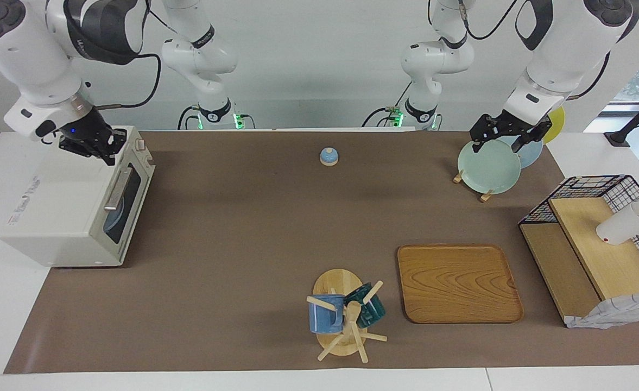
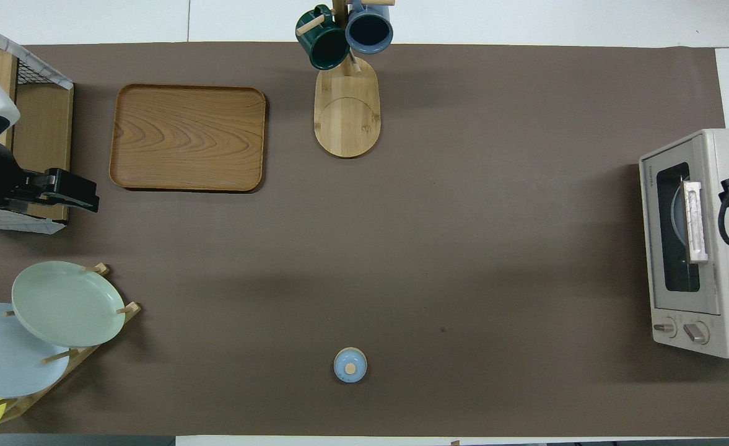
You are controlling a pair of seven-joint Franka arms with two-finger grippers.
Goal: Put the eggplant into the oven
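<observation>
The cream-white oven (image 1: 64,217) stands at the right arm's end of the table, its dark glass door shut and its metal bar handle (image 1: 117,189) up. It also shows in the overhead view (image 2: 705,241). Something round and blue shows dimly through the glass. The eggplant is not in view in either frame. My right gripper (image 1: 92,145) hangs over the oven's top, at the end nearer to the robots. My left gripper (image 1: 498,145) is open and empty over the plate rack; it also shows in the overhead view (image 2: 88,198).
A rack with a mint-green plate (image 1: 488,165), a light blue one and a yellow one stands at the left arm's end. A wooden tray (image 1: 457,282), a mug tree with two mugs (image 1: 346,315), a small blue knob-topped lid (image 1: 329,156) and a wire-and-wood shelf (image 1: 596,244) are also on the table.
</observation>
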